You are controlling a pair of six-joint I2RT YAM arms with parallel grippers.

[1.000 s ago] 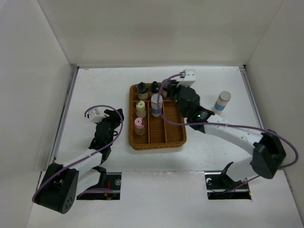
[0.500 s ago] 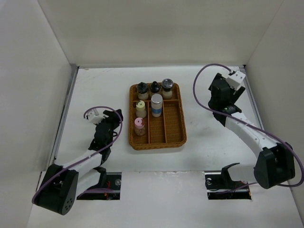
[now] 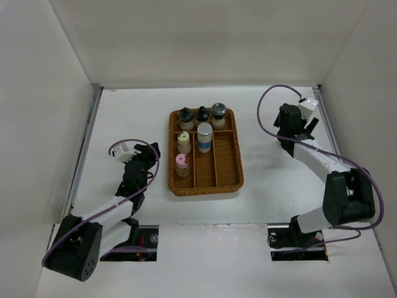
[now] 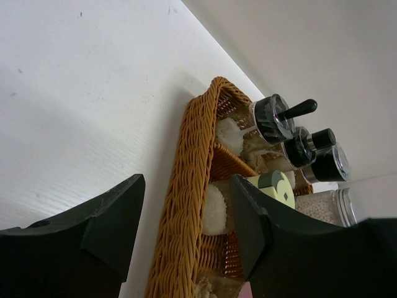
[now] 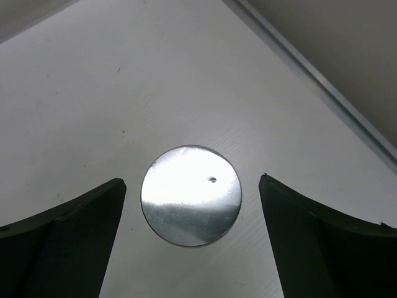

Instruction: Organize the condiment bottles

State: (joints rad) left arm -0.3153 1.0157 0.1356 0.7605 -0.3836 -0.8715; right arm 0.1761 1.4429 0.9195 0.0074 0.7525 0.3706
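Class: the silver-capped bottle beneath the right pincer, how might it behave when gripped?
The silver-capped bottle looks rigid, so it should hold its shape when the open right pincer closes. Its shiny cap suggests a smooth, possibly slippery surface. Being round, it would probably roll if tipped over.

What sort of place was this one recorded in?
Probably a lab robot booth, not a kitchen: plain white wall panels box in the table, two robot arms sit at its near edge, and a wicker tray holds condiment bottles.
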